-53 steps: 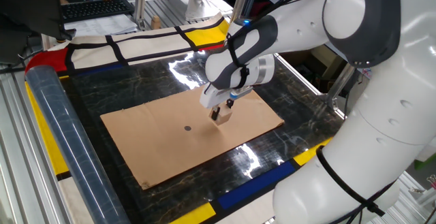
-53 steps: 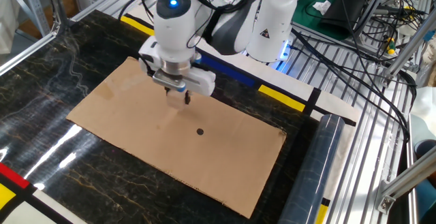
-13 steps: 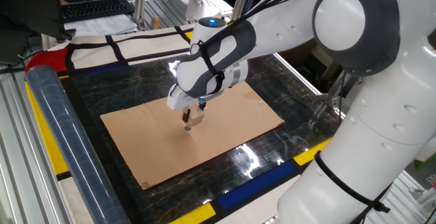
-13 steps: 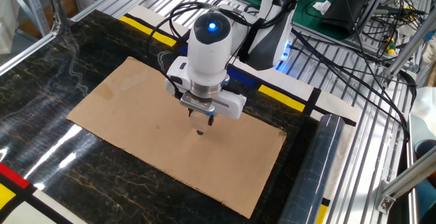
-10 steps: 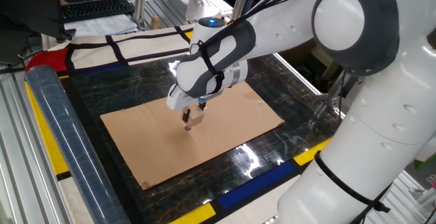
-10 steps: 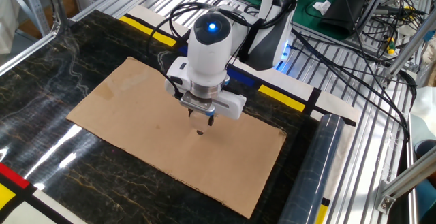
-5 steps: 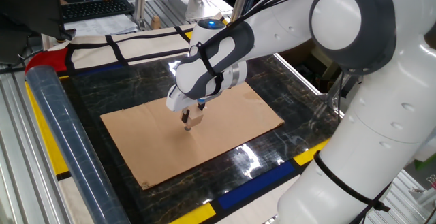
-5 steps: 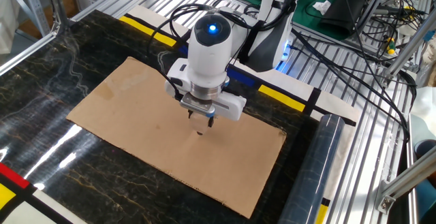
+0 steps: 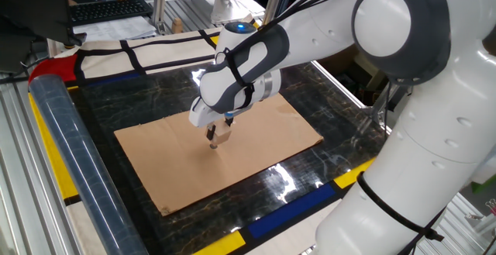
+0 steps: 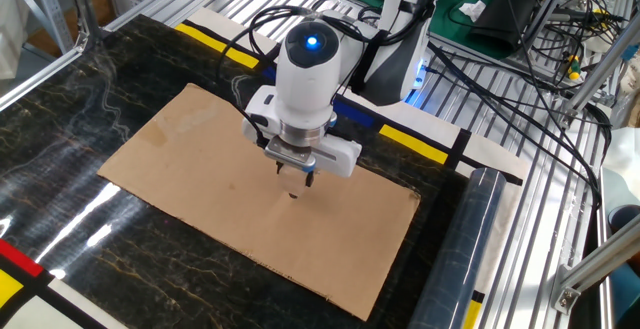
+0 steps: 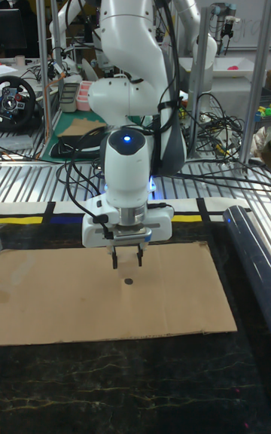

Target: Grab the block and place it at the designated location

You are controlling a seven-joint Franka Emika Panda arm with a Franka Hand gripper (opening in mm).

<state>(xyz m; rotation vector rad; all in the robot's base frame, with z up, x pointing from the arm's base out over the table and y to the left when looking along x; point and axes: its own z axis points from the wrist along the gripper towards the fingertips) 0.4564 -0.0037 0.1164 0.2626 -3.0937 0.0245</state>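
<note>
We find the gripper (image 9: 218, 136) closed about halfway on the block (image 9: 223, 132), which it holds just above the cardboard sheet (image 9: 155, 170). The designated location (image 11: 128, 281) lies almost straight below the fingertips. In the tall fixed view it sits a little nearer the camera, though block and cardboard blend there. Nothing obstructs the descent, and the clear roll (image 9: 58, 123) lies well apart.
</note>
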